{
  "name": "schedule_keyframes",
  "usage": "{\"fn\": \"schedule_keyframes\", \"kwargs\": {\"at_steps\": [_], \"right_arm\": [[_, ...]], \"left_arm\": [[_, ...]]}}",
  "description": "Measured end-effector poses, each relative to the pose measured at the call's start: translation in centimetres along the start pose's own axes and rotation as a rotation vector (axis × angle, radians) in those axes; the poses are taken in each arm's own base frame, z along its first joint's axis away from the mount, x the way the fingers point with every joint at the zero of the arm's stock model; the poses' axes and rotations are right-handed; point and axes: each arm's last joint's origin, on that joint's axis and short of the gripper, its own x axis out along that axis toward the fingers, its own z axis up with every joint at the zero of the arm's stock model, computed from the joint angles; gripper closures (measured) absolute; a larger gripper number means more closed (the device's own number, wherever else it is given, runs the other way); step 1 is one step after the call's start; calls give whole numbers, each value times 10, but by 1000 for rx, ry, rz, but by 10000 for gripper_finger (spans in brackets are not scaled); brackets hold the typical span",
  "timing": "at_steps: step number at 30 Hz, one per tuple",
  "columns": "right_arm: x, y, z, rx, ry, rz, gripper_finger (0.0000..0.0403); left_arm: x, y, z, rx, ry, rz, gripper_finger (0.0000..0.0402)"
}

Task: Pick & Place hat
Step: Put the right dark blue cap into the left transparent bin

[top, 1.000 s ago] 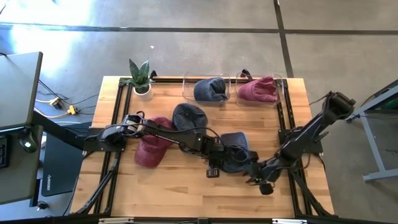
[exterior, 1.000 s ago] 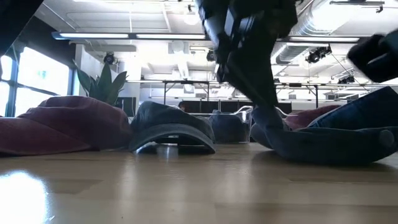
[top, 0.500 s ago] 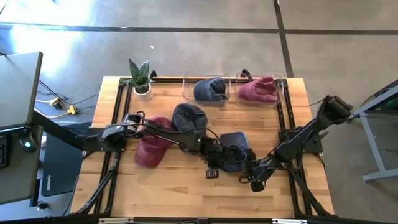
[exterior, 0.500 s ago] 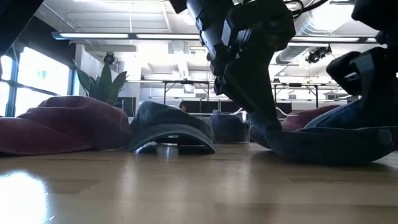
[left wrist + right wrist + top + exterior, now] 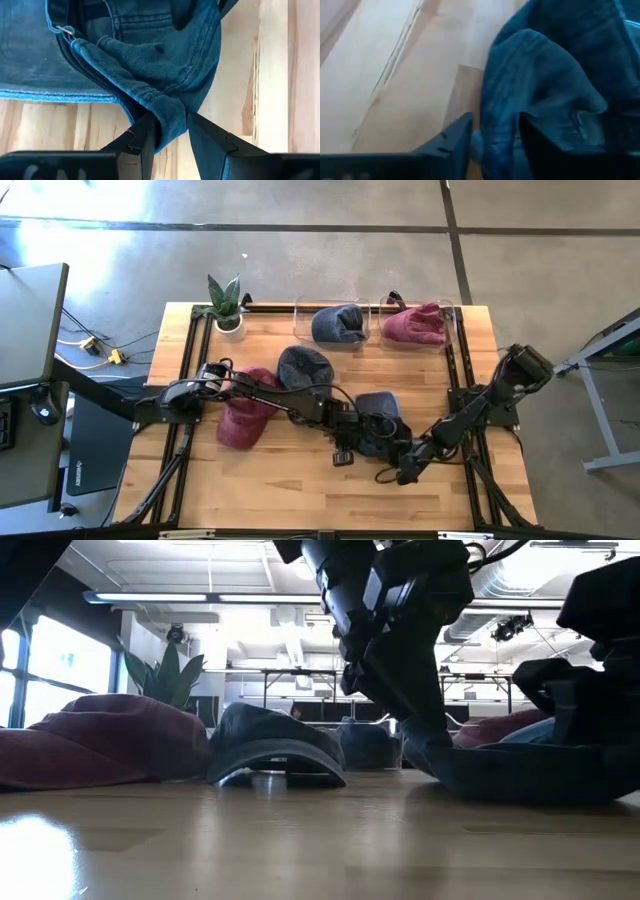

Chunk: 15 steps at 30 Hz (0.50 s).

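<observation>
Both arms reach low across the wooden surface point(image 5: 270, 470) and meet at the blue denim hat point(image 5: 378, 420) lying right of centre. The left claw point(image 5: 170, 135) is clenched on a fold of its fabric; the right claw point(image 5: 492, 137) pinches its edge, a detail only the wrist views reveal. The high view counts five hats: two maroon, three blue-grey, two sitting in clear bins point(image 5: 300, 315).

Blue denim hat point(image 5: 150, 55): crumpled, with stitched seams, a small metal clasp at its 10 o'clock edge, lying on the pale wooden plank table point(image 5: 280, 75). A fold of its cloth at 6 o'clock is pinched between the two dark fingers point(image 5: 142, 140) of the left gripper point(image 5: 170, 132), one on each side of the fold.
</observation>
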Motion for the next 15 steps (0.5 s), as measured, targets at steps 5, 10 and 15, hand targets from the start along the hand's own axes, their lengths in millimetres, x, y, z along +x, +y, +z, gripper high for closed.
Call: {"fn": "schedule_keyframes", "kwargs": {"at_steps": [5,10,15], "right_arm": [[-8,7,1,92,17,138,381],[-26,21,2,79,-11,237,360],[-33,20,5,101,-32,251,383]], "left_arm": [[0,5,-3,-21,37,40,291],[0,19,-4,-46,77,83,291],[-8,26,8,-74,49,9,291]]}}
